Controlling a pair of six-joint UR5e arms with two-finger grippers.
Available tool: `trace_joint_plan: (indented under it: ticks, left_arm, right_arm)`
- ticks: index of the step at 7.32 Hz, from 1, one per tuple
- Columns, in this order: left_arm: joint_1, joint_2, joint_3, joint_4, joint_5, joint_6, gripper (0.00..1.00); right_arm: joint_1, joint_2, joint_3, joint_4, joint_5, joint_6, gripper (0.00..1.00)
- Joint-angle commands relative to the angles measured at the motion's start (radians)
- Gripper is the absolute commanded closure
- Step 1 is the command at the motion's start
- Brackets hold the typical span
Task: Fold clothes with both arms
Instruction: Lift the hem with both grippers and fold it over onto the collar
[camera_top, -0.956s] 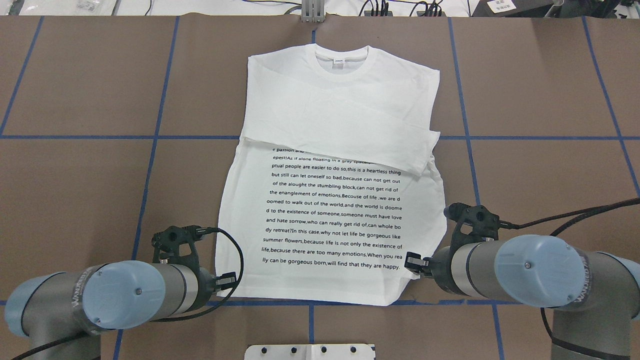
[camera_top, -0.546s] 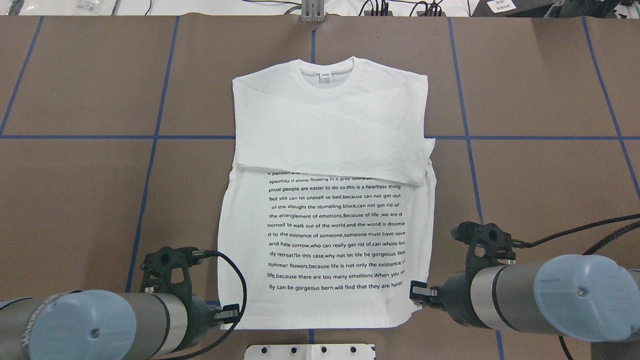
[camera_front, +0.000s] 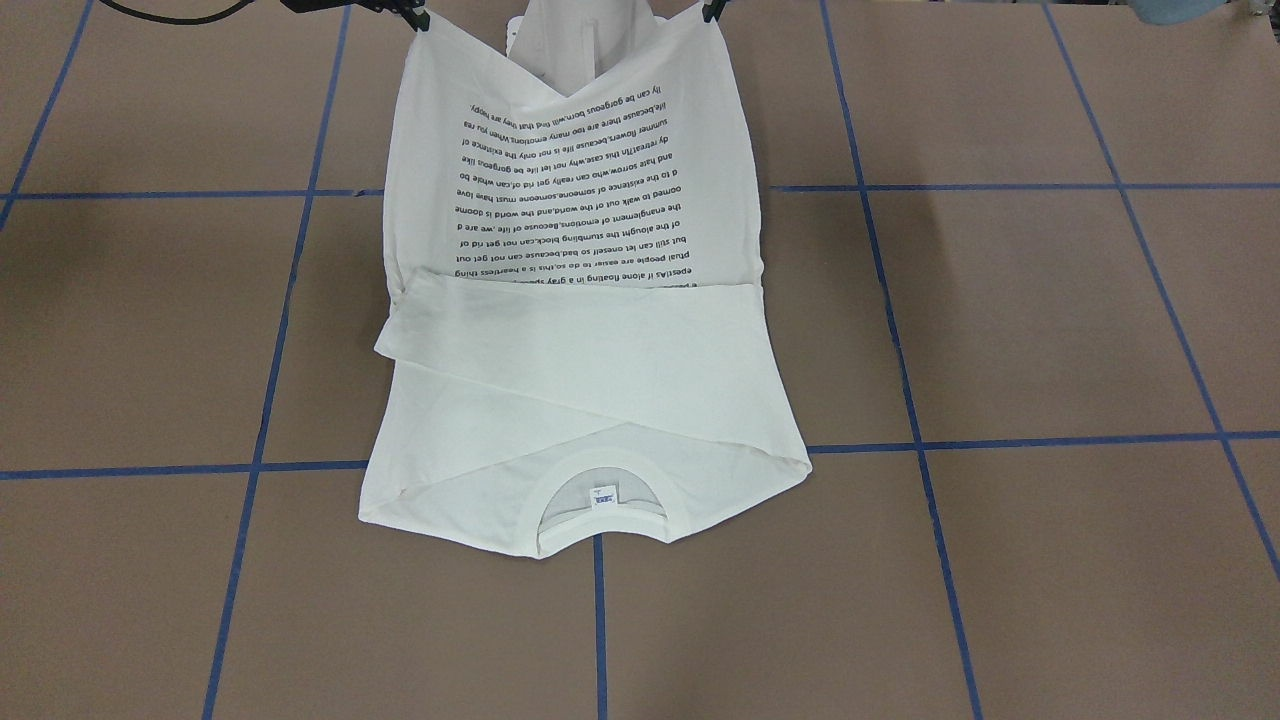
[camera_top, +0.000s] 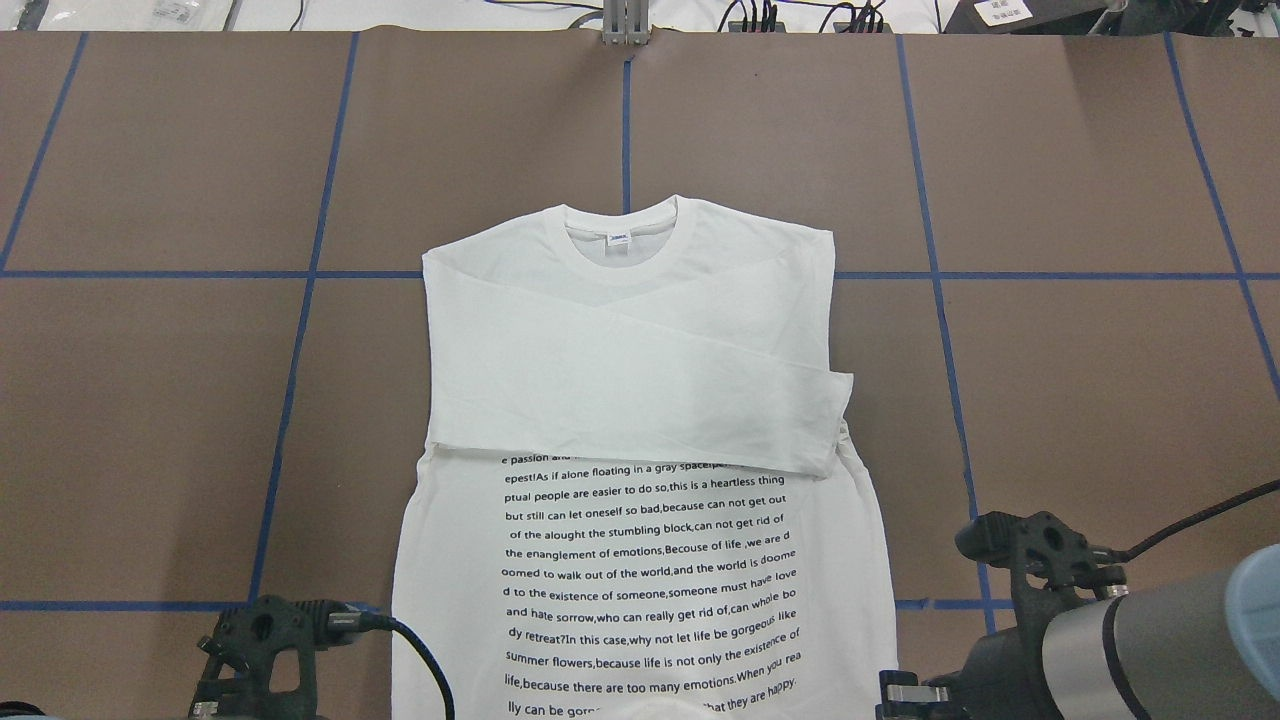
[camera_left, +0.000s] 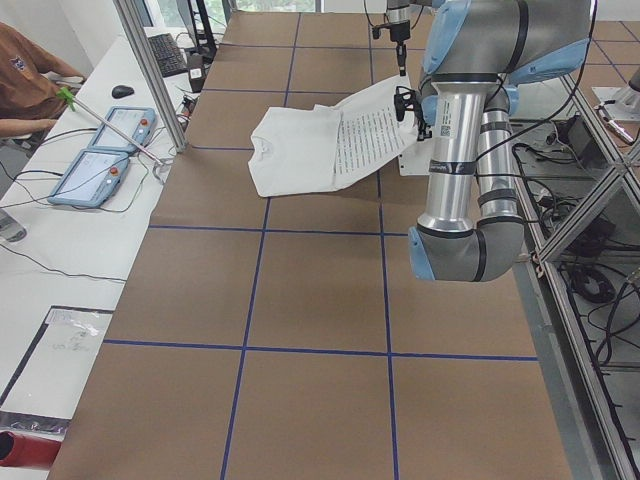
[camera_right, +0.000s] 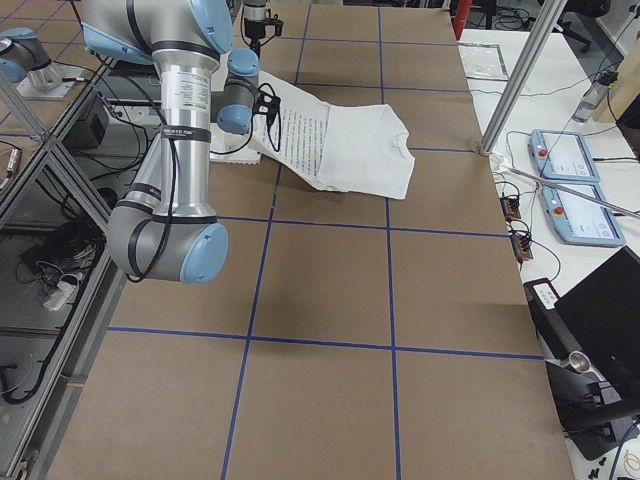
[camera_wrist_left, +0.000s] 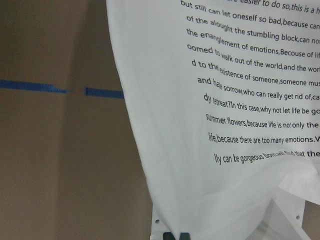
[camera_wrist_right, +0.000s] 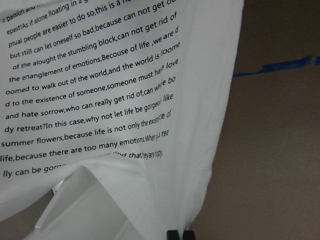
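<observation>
The white shirt (camera_top: 630, 400) lies with its collar (camera_top: 622, 235) at the far end and both sleeves folded across the chest. Black text covers the lower half. Its hem end is raised off the table and sags between the two held corners (camera_front: 570, 95). My left gripper (camera_front: 712, 12) is shut on the hem corner on my left, its fingertips (camera_wrist_left: 177, 236) pinching the cloth edge. At the other hem corner my right gripper (camera_front: 418, 22) is shut too, as its wrist view shows (camera_wrist_right: 179, 235). Both arms sit at the table's near edge.
The brown table (camera_top: 1080, 400) carries blue tape lines. The robot's white base plate (camera_wrist_right: 80, 205) lies under the lifted hem. A side table holds two teach pendants (camera_left: 100, 150), with a person's arm (camera_left: 30, 75) and a metal post (camera_left: 150, 70) beside it.
Both grippers have drawn back toward the robot's base with the hem corners. The shirt has slid toward the robot, and its hem now hangs raised at the near edge.
</observation>
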Motion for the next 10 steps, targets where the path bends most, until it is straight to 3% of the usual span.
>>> trace_joint_plan:
  ticks: [1,3,4,5,6,8,10]
  left_arm:
    - [0.008,0.002,-0.014,0.032,0.001,-0.003,1.0]
    - [-0.125,-0.018,-0.005,0.029,-0.006,0.047,1.0]
    - [-0.278,-0.051,0.011,0.029,-0.018,0.16,1.0]
    - [-0.445,-0.067,0.06,0.029,-0.135,0.287,1.0]
    - [-0.53,-0.068,0.099,0.024,-0.183,0.354,1.0]
    - [-0.581,-0.074,0.163,0.015,-0.185,0.412,1.0]
    - [-0.622,-0.122,0.252,-0.018,-0.185,0.414,1.0]
  right_arm:
    - [0.107,-0.025,0.029,0.0,0.099,-0.028,1.0]
    - [0.208,-0.014,-0.015,-0.002,0.116,-0.073,1.0]
    - [0.26,0.027,-0.06,-0.002,0.121,-0.12,1.0]
    - [0.338,0.088,-0.121,-0.002,0.159,-0.166,1.0]
    - [0.423,0.099,-0.159,-0.002,0.209,-0.185,1.0]
    - [0.602,0.161,-0.254,-0.002,0.295,-0.287,1.0]
    - [0.663,0.277,-0.397,-0.002,0.308,-0.298,1.0]
